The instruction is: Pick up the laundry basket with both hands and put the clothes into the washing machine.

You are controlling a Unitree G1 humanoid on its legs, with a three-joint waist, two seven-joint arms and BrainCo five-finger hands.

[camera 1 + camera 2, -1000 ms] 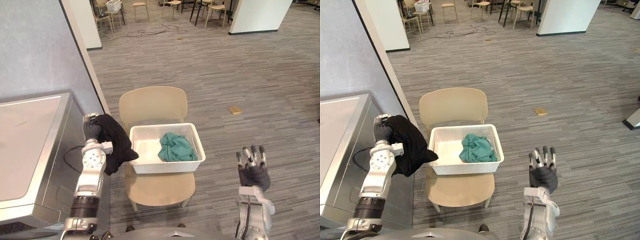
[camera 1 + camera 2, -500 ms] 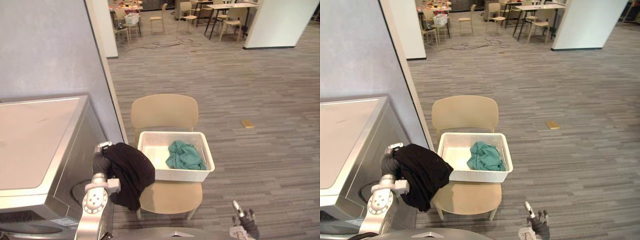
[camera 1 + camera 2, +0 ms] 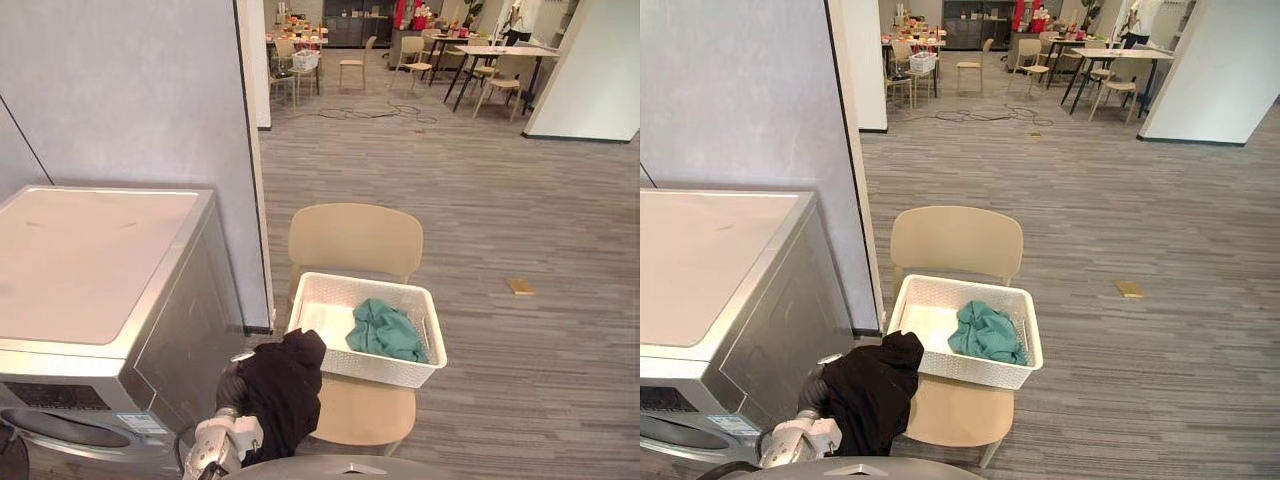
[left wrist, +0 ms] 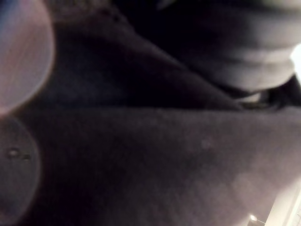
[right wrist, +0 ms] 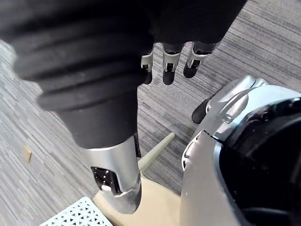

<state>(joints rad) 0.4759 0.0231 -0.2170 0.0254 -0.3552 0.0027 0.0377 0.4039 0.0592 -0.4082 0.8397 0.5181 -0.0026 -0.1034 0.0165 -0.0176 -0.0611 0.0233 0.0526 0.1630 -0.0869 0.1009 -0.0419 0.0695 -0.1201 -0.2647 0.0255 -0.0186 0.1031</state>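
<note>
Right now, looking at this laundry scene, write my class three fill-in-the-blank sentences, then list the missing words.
The white laundry basket stands on a beige ____. The garment draped over the left hand is ____ in colour. Seen by the robot, the washing machine stands to the ____ of the basket.
Missing words: chair; black; left.

A: Basket status?
B: White lattice basket (image 3: 385,368) is sitting level on the tan chair (image 3: 355,240), with a teal garment (image 3: 385,332) lying crumpled inside.
A: The rest?
B: Black garment (image 3: 283,392) is hanging over the left arm (image 3: 215,445), beside the silver washing machine (image 3: 95,270).
</note>
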